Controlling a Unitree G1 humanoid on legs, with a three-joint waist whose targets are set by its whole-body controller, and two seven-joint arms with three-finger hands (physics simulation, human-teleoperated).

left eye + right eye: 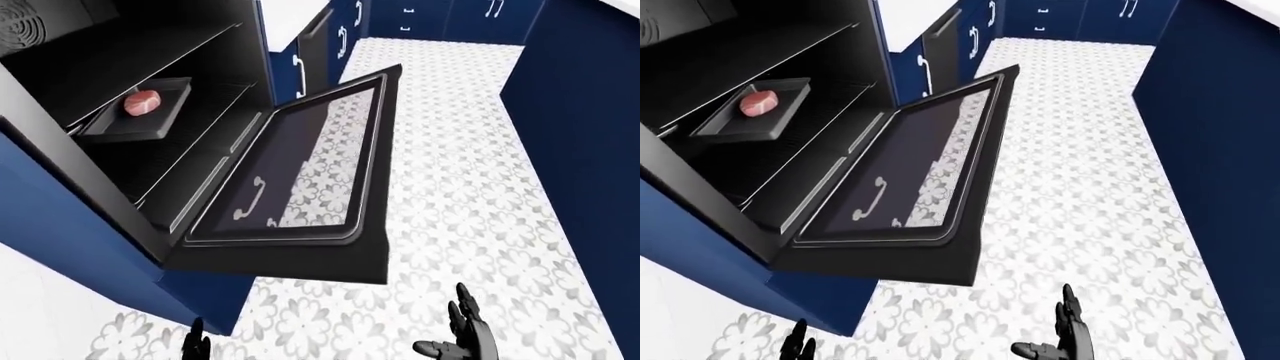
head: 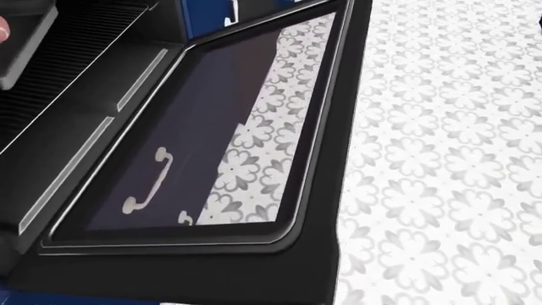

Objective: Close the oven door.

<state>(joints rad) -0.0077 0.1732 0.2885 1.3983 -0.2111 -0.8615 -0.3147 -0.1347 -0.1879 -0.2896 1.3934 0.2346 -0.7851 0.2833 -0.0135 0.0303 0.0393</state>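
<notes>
oven door hangs open; right robot hand low, fingers spread upward; left robot hand barely visible, state unclear.

— What does the oven door above my right hand look like?

— A matt black frame round a smooth, glossy glass pane; a pale handle shows through it.

— And up to my left?

— A dull black tray holds a soft-looking pink lump. The blue cabinets look satin-smooth. My fingers are matt black, and the patterned floor beside them looks flat and unglossed.
</notes>
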